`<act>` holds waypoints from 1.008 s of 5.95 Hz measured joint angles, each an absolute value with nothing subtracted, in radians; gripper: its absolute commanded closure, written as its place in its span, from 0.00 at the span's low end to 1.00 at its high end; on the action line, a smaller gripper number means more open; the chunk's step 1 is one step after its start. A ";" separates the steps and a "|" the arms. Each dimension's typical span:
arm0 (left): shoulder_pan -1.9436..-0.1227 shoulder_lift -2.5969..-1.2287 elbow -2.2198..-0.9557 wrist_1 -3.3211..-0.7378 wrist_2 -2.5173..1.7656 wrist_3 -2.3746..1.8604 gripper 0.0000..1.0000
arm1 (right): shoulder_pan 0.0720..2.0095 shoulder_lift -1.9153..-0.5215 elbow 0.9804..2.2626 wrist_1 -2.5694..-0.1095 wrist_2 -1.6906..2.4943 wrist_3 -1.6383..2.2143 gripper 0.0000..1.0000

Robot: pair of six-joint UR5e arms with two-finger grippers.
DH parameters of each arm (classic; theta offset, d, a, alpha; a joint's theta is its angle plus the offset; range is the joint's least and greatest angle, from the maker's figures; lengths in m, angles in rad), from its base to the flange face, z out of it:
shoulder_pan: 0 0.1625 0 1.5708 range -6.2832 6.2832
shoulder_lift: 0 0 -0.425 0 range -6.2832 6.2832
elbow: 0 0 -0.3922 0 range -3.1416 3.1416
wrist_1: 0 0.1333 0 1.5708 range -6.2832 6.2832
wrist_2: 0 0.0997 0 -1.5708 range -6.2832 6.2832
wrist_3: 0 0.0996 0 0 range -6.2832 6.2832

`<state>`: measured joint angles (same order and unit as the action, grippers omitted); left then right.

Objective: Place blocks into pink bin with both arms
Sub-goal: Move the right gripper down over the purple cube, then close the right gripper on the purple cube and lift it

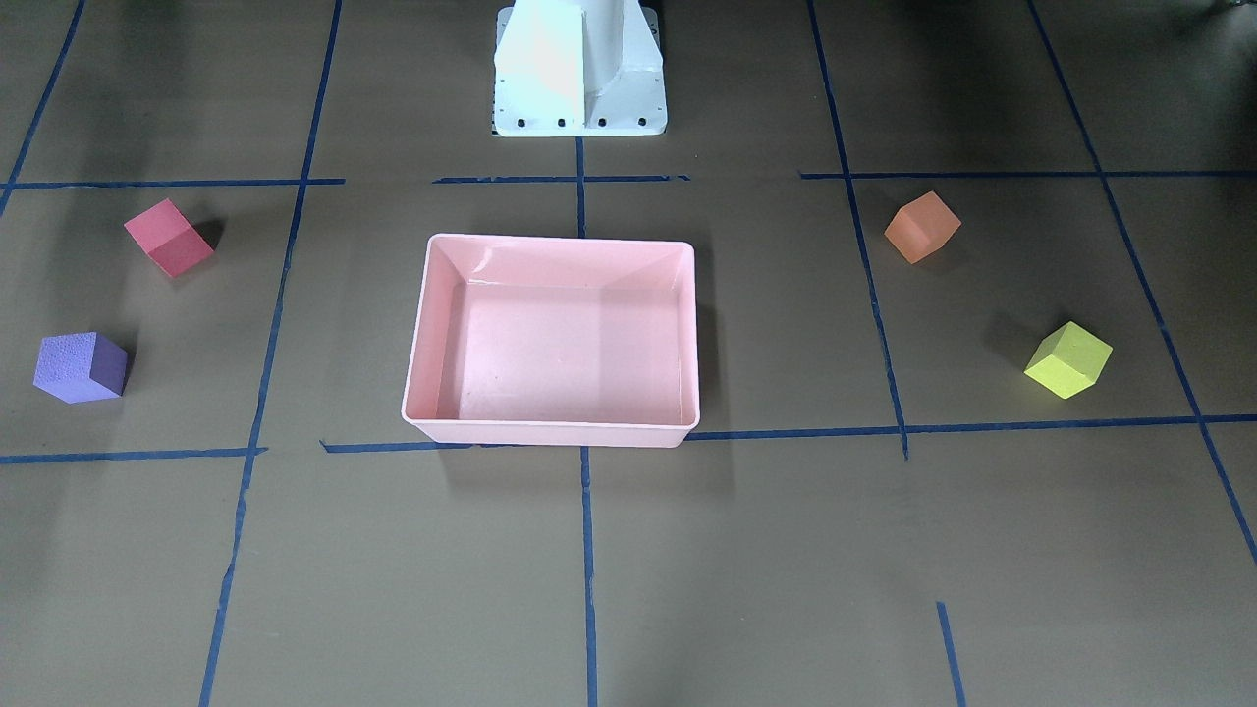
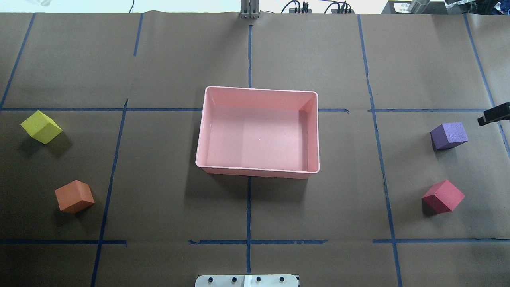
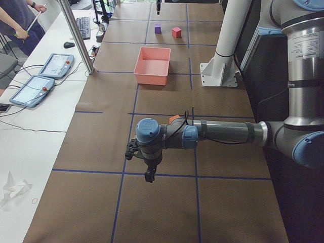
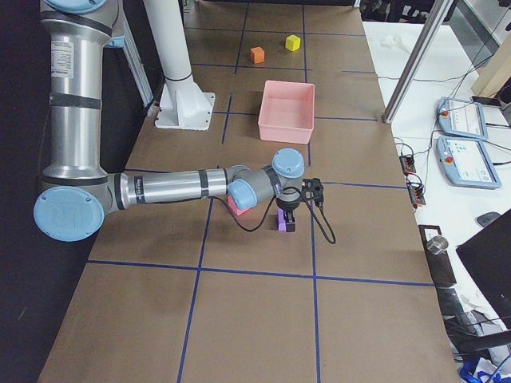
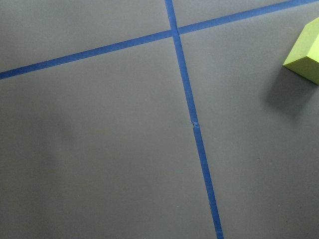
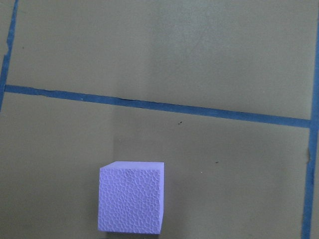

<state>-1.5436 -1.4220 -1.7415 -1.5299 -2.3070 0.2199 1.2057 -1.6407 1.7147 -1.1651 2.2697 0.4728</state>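
Note:
The pink bin (image 2: 257,172) sits empty at the table's centre. On my left side lie the yellow-green block (image 2: 41,126) and the orange block (image 2: 74,196). The purple block (image 2: 449,135) and the red block (image 2: 443,196) lie on my right side. My left gripper (image 3: 150,174) hangs over bare table; its wrist view catches the yellow-green block (image 5: 305,52) at the upper right edge. My right gripper (image 4: 286,217) hovers by the purple block (image 6: 131,196). For both grippers, I cannot tell whether they are open or shut.
The white pedestal base (image 1: 579,69) stands behind the bin. Blue tape lines (image 1: 587,550) grid the brown table. Beside the table are control tablets (image 3: 43,76), a metal post (image 3: 76,35) and a person (image 3: 15,20).

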 measured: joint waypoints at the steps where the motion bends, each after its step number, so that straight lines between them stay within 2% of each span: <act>1: -1.544 -1.422 -1.742 -1.530 -2.307 0.220 0.00 | 1.149 -1.637 1.687 -1.117 2.222 0.515 0.00; 6: -1.544 -1.421 -1.743 -1.526 -2.307 0.221 0.00 | 1.075 -1.591 1.597 -1.035 2.196 0.533 0.00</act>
